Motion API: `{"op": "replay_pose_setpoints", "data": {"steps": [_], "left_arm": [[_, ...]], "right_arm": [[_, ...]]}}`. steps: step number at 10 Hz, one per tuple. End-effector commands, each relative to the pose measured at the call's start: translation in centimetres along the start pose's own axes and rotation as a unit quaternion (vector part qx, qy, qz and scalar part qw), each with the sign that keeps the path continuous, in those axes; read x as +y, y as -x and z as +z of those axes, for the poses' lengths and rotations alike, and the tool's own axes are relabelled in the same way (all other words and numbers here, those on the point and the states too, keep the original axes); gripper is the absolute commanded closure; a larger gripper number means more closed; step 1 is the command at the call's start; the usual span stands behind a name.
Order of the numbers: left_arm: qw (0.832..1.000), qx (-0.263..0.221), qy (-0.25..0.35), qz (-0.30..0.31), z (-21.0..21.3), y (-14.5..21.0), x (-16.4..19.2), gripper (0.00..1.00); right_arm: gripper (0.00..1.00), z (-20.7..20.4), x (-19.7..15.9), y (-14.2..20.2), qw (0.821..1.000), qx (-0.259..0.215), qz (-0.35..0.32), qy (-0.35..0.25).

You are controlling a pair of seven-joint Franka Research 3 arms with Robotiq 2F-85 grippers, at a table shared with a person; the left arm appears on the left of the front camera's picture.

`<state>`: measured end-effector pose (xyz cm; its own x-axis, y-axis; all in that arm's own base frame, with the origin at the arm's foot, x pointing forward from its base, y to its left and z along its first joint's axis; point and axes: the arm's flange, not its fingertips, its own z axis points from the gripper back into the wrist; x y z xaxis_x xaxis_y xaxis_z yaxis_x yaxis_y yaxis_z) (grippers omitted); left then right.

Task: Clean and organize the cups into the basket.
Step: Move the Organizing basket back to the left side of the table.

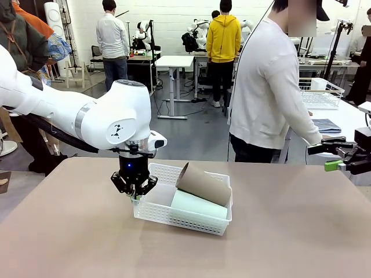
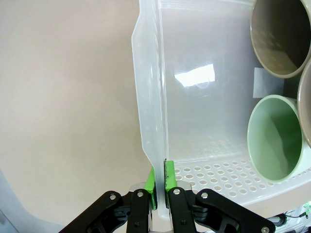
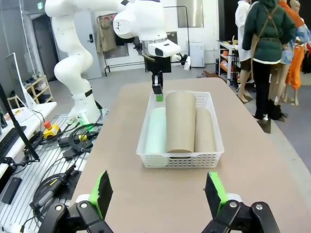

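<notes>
**Left arm pinches the basket rim, cups lying inside**

The left gripper (image 2: 160,187) has its green pads pressed tight together on the rolled rim of the white basket (image 1: 152,209), at the end of it nearest that arm; in the left wrist view the thin plastic edge runs straight up from between the two fingers. From the front you can see the same gripper (image 1: 134,196) pointing straight down at the basket's left end, the arm reaching in over the brown table (image 1: 69,231).

Inside the basket lie three cups on their sides. The mint green cup (image 1: 199,204) rests along the near wall, and a tan cup (image 1: 204,185) lies tilted on top, its open mouth toward the left gripper. The right wrist view shows a second tan cup (image 3: 205,130) beside them.

The right gripper (image 3: 159,191) hangs well back from the basket, jaws spread wide with nothing between them. A person in a white top (image 1: 268,92) stands at the table's far side.
</notes>
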<state>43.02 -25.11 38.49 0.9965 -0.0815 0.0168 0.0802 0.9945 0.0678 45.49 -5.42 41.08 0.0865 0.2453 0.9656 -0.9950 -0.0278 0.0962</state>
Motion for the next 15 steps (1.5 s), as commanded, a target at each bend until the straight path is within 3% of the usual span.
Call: {"op": "replay_pose_setpoints", "data": {"steps": [1, 5, 6, 8, 15], "left_arm": [[1.0, -0.006, -0.005, -0.001, 0.3, -0.1, 0.1, 1.0], [1.0, -0.006, -0.005, -0.001, 0.3, -0.1, 0.1, 1.0], [1.0, -0.006, -0.005, -0.001, 0.3, -0.1, 0.1, 1.0], [1.0, -0.006, -0.005, -0.001, 0.3, -0.1, 0.1, 1.0], [1.0, -0.006, -0.005, -0.001, 0.3, -0.1, 0.1, 1.0]], "right_arm": [[0.0, 0.3, 0.5, -0.1, 1.0, -0.009, 0.0, -0.01], [0.0, 0.1, 0.2, 0.0, 1.0, -0.006, -0.001, -0.005], [0.0, 3.7, 0.4, 0.7, 0.999, -0.028, 0.009, 0.026], [0.0, 10.2, 1.7, 2.5, 0.998, -0.027, 0.014, 0.055], [0.0, 22.4, 4.7, 6.7, 0.994, -0.047, 0.02, 0.099]]}}
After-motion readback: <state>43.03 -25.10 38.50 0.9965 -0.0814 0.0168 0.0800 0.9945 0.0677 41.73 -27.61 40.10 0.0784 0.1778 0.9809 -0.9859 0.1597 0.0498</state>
